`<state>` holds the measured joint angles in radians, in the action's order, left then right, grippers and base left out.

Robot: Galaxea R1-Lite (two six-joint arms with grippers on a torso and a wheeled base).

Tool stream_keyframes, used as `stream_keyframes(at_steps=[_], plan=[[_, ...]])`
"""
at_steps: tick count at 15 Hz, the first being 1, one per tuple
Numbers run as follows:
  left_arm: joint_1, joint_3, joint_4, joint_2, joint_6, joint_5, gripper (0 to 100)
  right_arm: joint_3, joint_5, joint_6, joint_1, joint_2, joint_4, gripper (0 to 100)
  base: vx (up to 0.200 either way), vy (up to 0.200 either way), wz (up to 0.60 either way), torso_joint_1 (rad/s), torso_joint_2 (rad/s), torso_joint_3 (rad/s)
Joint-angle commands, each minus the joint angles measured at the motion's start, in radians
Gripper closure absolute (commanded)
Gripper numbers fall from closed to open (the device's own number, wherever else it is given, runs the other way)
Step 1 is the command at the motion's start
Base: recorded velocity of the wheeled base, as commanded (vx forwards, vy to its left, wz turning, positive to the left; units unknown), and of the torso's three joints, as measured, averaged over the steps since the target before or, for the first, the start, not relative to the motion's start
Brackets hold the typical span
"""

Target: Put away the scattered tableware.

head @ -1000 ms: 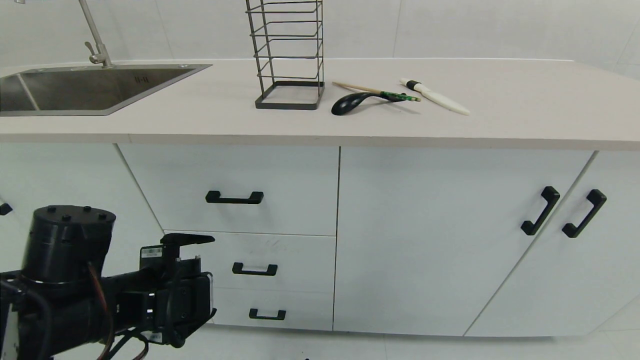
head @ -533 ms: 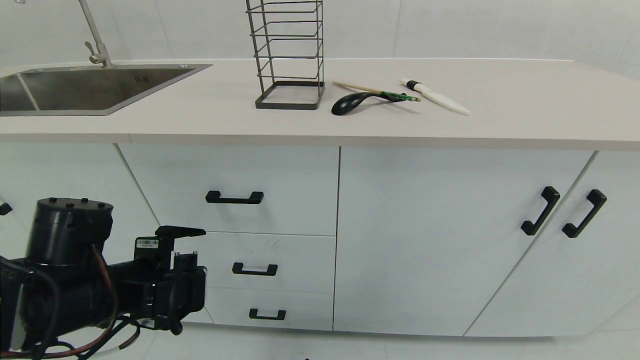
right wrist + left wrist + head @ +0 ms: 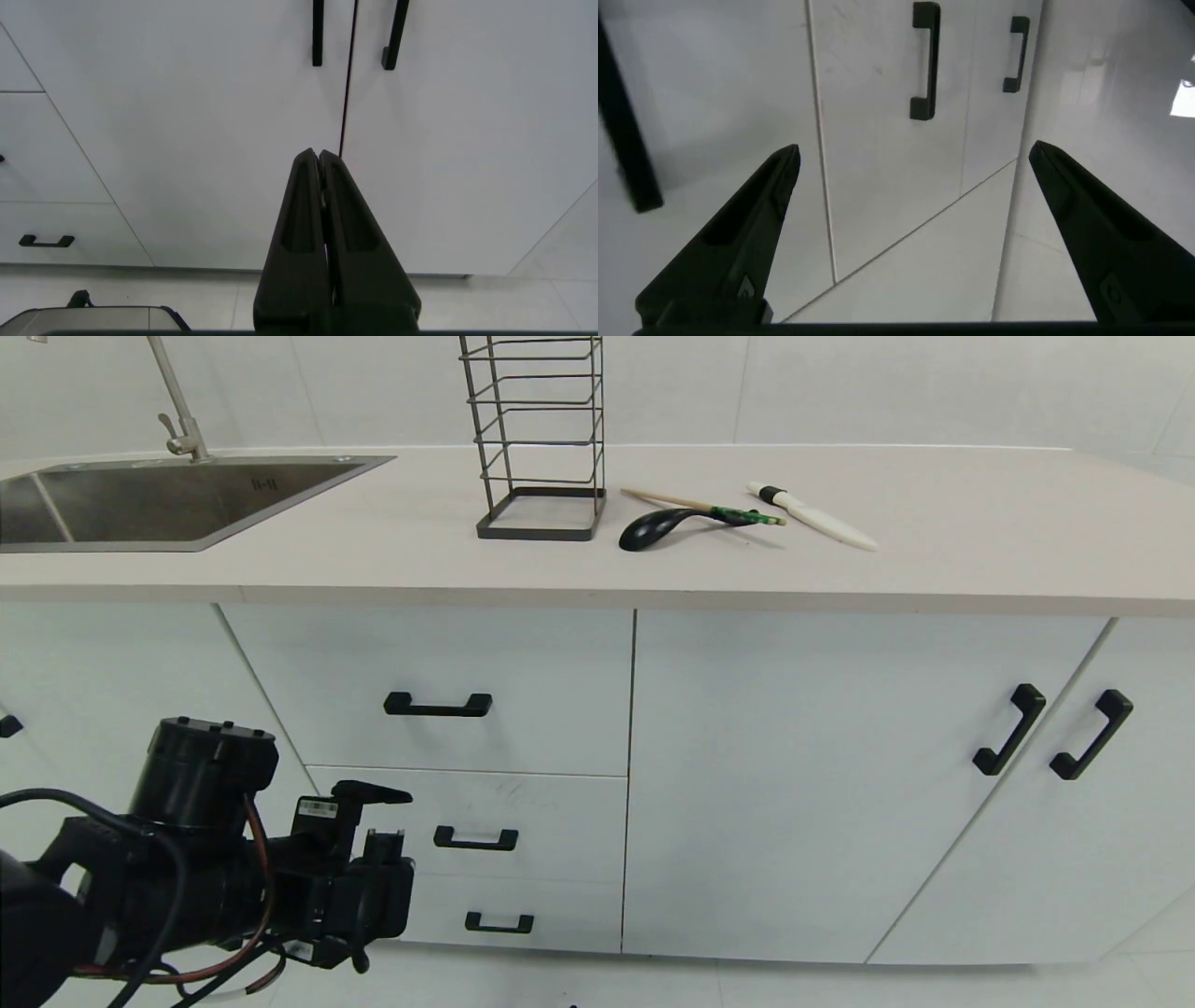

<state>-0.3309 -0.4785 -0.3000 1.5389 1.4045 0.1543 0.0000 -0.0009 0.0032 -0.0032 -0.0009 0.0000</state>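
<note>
On the counter (image 3: 934,569) lie a black spoon (image 3: 658,525), a pair of wooden chopsticks (image 3: 702,506) with green ends resting across the spoon's handle, and a white knife (image 3: 810,515) with a black band. A tall dark wire rack (image 3: 540,439) stands just left of them. My left gripper (image 3: 373,835) hangs low in front of the drawers, far below the counter; in the left wrist view the left gripper (image 3: 915,154) is open with nothing in it. My right gripper (image 3: 318,159) is shut on nothing and faces white cabinet doors.
A steel sink (image 3: 168,504) with a tap (image 3: 177,401) is set into the counter's left end. Below are three drawers with black handles (image 3: 437,705) and cabinet doors with black handles (image 3: 1008,729). The counter's far right end is bare.
My left arm has shifted right and a little down, closer to the drawers. The tableware and rack have not moved.
</note>
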Motion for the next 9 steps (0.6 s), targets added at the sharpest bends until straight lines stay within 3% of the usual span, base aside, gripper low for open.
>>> stream_keyframes(at_steps=[1,9], plan=[[0.003,0.000,-0.002,0.046,0.001,0.001,0,0.000,-0.001,0.000,0.000,0.001,0.000,100,0.000,0.000,0.00,0.000,0.00,0.000],[-0.016,0.014,-0.108,0.175,-0.007,0.001,0,0.000,-0.001,0.000,0.000,0.001,0.000,100,0.000,0.000,0.00,0.000,0.00,0.000]])
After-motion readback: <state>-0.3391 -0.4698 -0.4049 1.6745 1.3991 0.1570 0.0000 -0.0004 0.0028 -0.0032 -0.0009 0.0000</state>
